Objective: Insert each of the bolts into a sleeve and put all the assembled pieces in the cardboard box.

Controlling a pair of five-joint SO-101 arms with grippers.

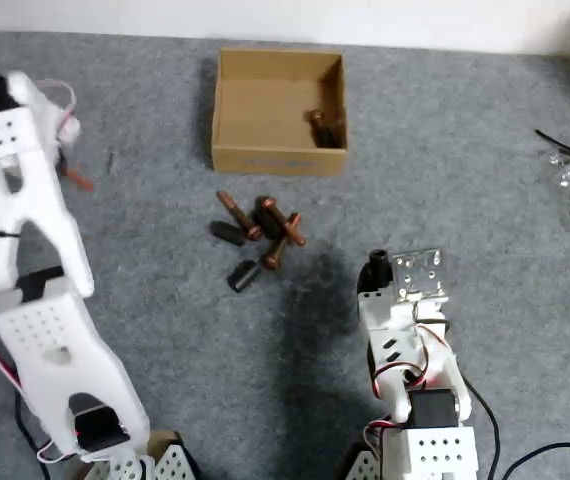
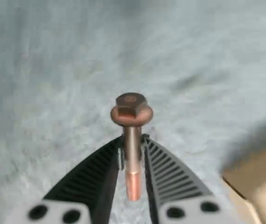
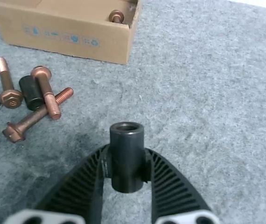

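Now the left hand (image 2: 132,141) pinches a bolt (image 2: 131,114) by its shank, head outward; the right hand (image 3: 126,156) clamps a sleeve (image 3: 126,140), bore open. Line the bolt's free tip squarely with that bore before pushing, or it may jam.

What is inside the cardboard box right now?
A copper bolt sits in a corner of the cardboard box, with a dark shape beside it, probably its sleeve. The box wall hides their lower parts.
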